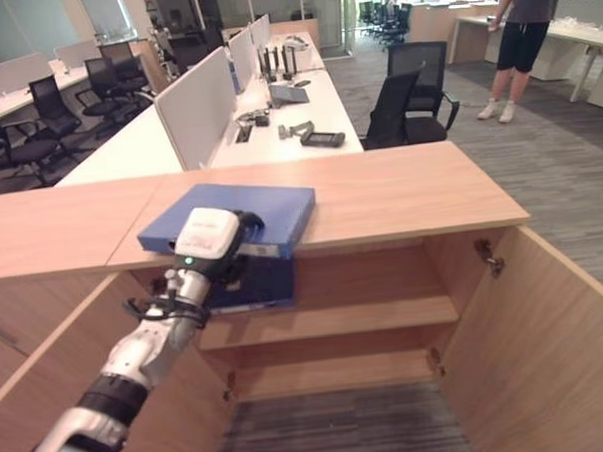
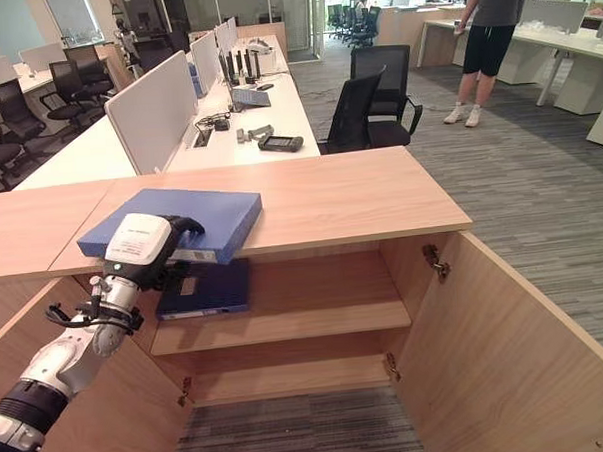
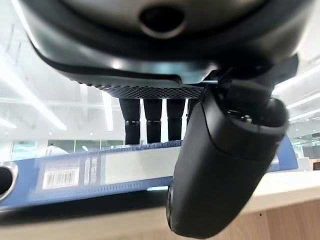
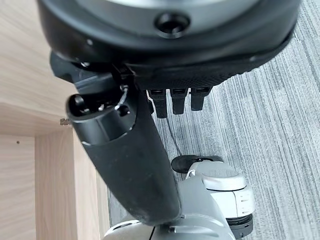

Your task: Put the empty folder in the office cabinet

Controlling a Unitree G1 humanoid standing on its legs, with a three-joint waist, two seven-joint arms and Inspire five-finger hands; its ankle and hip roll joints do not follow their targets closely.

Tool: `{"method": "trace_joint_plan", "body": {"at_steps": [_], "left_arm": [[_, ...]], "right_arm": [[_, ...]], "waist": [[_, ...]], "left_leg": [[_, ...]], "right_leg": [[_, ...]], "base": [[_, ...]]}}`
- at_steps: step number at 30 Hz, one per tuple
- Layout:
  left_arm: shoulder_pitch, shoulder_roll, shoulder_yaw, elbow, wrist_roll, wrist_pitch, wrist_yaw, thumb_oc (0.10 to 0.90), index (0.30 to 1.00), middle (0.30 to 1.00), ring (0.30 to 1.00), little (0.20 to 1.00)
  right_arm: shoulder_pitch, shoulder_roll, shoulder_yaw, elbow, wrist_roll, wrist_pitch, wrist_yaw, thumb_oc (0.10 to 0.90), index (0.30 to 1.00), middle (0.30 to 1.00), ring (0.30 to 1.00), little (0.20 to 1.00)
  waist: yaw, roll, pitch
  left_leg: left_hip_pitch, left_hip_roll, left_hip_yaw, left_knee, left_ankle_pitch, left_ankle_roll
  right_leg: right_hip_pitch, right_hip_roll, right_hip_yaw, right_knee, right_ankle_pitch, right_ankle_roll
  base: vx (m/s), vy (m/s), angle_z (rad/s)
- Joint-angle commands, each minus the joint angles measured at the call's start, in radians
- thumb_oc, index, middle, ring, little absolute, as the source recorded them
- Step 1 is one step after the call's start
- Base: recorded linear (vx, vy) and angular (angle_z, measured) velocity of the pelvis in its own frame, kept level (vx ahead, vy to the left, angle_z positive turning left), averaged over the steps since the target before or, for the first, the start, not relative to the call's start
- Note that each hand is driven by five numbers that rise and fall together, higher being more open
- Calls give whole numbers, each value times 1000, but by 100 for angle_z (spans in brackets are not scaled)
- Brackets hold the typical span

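At lower left of the head views the left hand (image 1: 210, 248) sits at the near edge of the blue folder (image 1: 243, 211), which lies flat on the cabinet (image 1: 400, 197) top, centre-left, its corner overhanging. In the wrist view the fingers (image 3: 150, 120) lie straight over the cover with the thumb (image 3: 220, 165) below the spine: bracketing, not yet clamped. Being empty, it should prove light and stiff, with a slick cover; the spine edge looks the surest hold. A second folder (image 2: 206, 290) lies on the shelf (image 2: 315, 310) beneath. The right hand (image 4: 150, 125) hangs relaxed over carpet.
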Motion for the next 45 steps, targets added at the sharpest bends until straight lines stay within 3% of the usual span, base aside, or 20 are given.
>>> {"method": "trace_joint_plan", "body": {"at_steps": [1,12,24,25,37,42,44,45], "left_arm": [[-176,65,30,44,-19,12,10,400,300,300,300,300],[-160,64,80,2,-50,12,20,400,300,300,300,300],[-163,101,253,-226,-154,-18,66,400,300,300,300,300],[-160,107,303,-284,-195,-34,72,400,300,300,300,300],[-73,90,515,-509,-473,-130,54,400,300,300,300,300],[-60,100,564,-568,-701,-204,-8,400,300,300,300,300],[-51,118,580,-578,-867,-240,-75,400,300,300,300,300],[-50,119,583,-577,-872,-241,-78,400,300,300,300,300]], "right_arm": [[-73,-29,-24,41,48,-25,-2,800,900,900,900,900],[-79,-20,-36,45,78,-22,-1,800,900,900,900,900],[-96,-8,-32,49,74,-11,13,800,900,900,900,900],[-101,-6,-28,49,74,-9,17,800,900,900,900,900],[-117,-6,-7,38,51,1,45,800,900,900,900,900],[-124,-17,2,27,45,6,59,800,900,900,900,900],[-128,-26,6,21,43,9,71,800,900,900,900,900],[-128,-26,7,20,43,10,71,800,900,900,900,900]], "waist": [[-9,12,17],[-3,10,16],[22,7,11],[29,7,10],[56,9,8],[67,8,8],[73,11,6],[72,10,6]], "left_leg": [[66,-20,-10,-1,-114,-16],[61,-24,-15,-1,-103,-14],[53,-26,-32,-1,-98,-13],[51,-26,-36,-1,-96,-14],[40,-27,-32,-1,-86,-15],[33,-28,-31,-1,-81,-15],[30,-27,-36,-1,-77,-16],[30,-27,-36,-1,-77,-16]], "right_leg": [[47,-8,-8,30,-104,62],[44,-9,-9,35,-98,57],[42,-13,-19,41,-99,55],[41,-15,-20,41,-99,54],[35,-15,-32,27,-83,53],[36,-14,-40,23,-80,53],[40,-15,-46,23,-82,53],[40,-15,-47,23,-82,53]], "base": [[44,12,-9],[-9,5,-1],[-23,-3,3],[-35,-8,5],[-32,-6,2],[-28,-9,1],[-19,-7,1],[0,0,0]]}}
